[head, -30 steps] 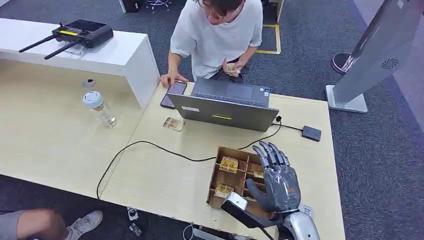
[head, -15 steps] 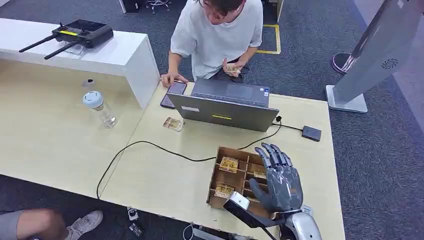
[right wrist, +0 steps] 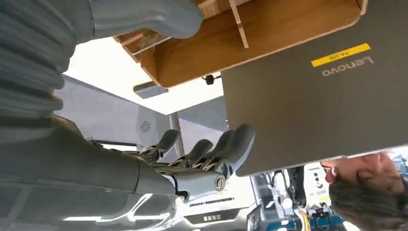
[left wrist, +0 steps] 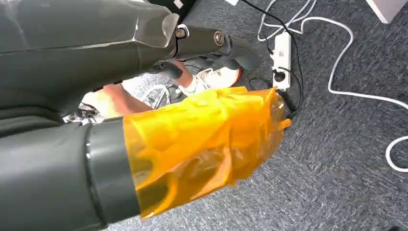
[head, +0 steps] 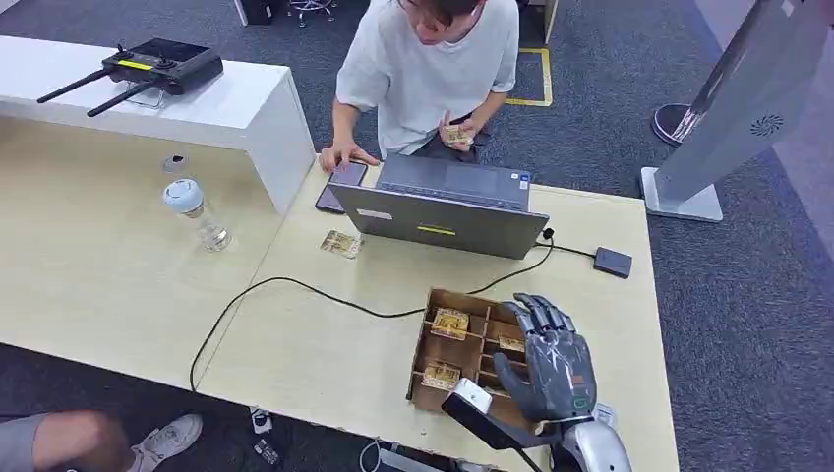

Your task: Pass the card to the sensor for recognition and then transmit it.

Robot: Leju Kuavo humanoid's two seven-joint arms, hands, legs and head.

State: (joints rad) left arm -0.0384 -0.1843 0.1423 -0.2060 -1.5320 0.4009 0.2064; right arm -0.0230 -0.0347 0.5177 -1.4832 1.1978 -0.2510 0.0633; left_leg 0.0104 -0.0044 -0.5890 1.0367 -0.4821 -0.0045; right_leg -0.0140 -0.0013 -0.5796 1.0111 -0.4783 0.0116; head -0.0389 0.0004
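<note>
So the right robot hand [head: 553, 366] hovers palm-down over the wooden box [head: 445, 346] on the bench [head: 325, 334], fingers spread, holding nothing; cards [head: 451, 323] sit in its compartments.

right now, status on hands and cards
Right hand open, empty, over the wooden box. Left hand hanging by the floor, grip unclear. Cards untouched in compartments. Nothing blocking.
</note>
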